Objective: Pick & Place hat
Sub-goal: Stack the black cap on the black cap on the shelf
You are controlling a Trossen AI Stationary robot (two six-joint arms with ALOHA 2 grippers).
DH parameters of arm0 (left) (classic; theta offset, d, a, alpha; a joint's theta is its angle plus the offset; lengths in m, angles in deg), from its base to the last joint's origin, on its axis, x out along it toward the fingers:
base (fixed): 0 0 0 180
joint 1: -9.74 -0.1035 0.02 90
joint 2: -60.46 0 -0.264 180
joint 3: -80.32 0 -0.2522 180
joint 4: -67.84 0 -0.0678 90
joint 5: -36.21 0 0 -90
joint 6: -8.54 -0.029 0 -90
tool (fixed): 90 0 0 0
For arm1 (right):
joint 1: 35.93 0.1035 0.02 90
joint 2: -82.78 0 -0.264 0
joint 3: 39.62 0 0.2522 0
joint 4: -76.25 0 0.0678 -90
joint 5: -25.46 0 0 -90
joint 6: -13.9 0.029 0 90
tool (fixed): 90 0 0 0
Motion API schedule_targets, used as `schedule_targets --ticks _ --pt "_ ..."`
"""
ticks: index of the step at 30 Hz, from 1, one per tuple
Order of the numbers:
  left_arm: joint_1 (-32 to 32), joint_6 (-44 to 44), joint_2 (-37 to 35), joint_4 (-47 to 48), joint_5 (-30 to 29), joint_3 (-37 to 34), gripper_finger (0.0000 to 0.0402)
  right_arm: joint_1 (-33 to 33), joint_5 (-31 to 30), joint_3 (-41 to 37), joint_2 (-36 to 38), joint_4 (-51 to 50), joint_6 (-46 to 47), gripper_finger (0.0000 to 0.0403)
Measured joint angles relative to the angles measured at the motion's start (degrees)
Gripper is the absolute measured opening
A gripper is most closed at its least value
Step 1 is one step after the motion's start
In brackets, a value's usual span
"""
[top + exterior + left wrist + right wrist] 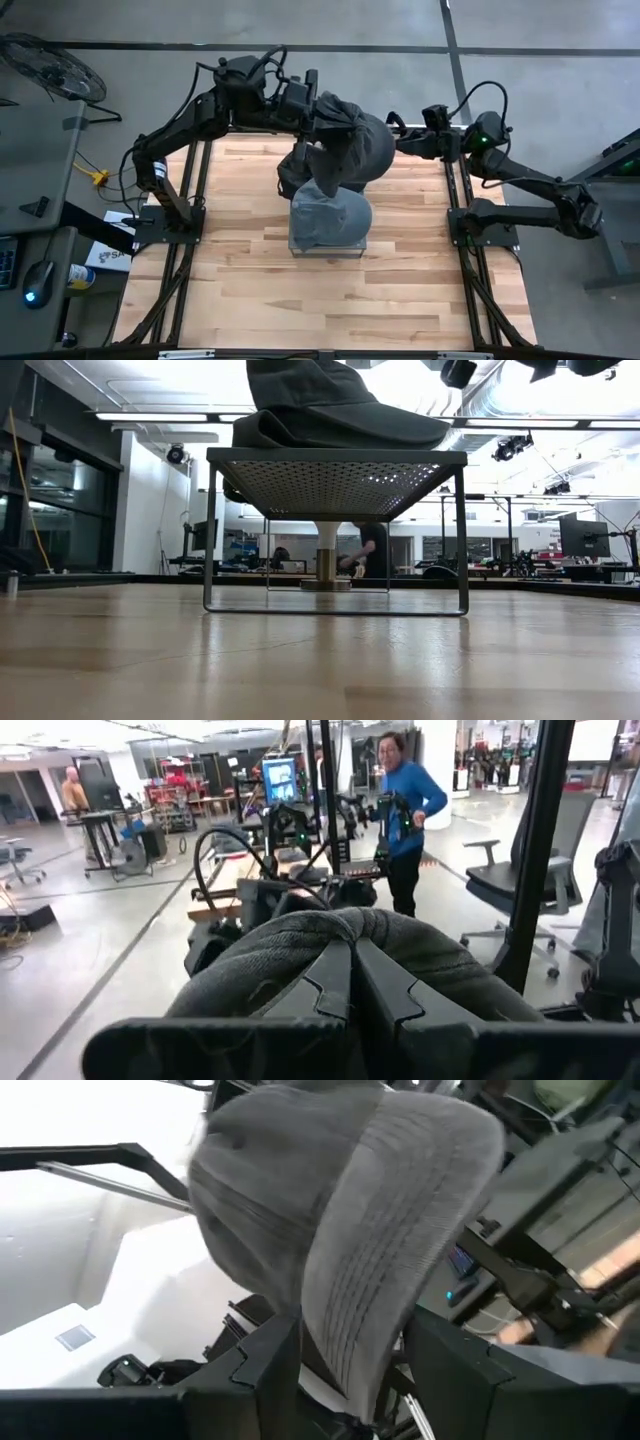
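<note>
Grey fabric shows mid-picture in the high view: one hat [352,148] hangs above the bench [240,290], at about twelve o'clock from the mesh stand [328,246], which carries a second hat [332,215]. The left gripper [322,118] pinches the raised hat's top; the right gripper [398,135] meets it at three o'clock. Low view: the second hat [340,422] rests on the stand [335,480]. Left wrist view: the fingers [330,982] are closed tight on bunched cloth. Right wrist view: the fingers [272,1355] stand part-open, the hat's brim [385,1250] between them.
</note>
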Motion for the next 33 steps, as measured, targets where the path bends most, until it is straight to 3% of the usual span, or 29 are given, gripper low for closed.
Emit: schedule_targets --ticks 8,11,15,22,27,33 --pt "0.0 0.3 1.7 -1.0 0.2 0.0 0.0 1.6 -0.1 0.0 0.1 1.0 -1.2 0.016" --pt "0.0 0.7 1.8 -0.8 0.0 0.0 0.0 1.6 0.5 0.0 0.2 1.9 -1.8 0.0121" --pt "0.0 1.3 1.8 -0.7 -0.3 0.0 0.0 1.6 1.4 0.0 0.2 3.8 -2.9 0.0023" --pt "0.0 3.0 1.8 0.4 -0.9 0.0 0.0008 1.6 3.6 0.0 0.2 4.3 -3.8 0.0008" --pt "0.0 3.1 1.8 1.2 -4.9 0.0 0.0057 1.6 4.0 0.0 0.2 4.2 -4.5 0.0005" --pt "0.0 2.8 1.5 1.8 -5.5 1.2 0.0157 0.8 4.5 0.0 0.2 3.7 -4.6 0.0005"
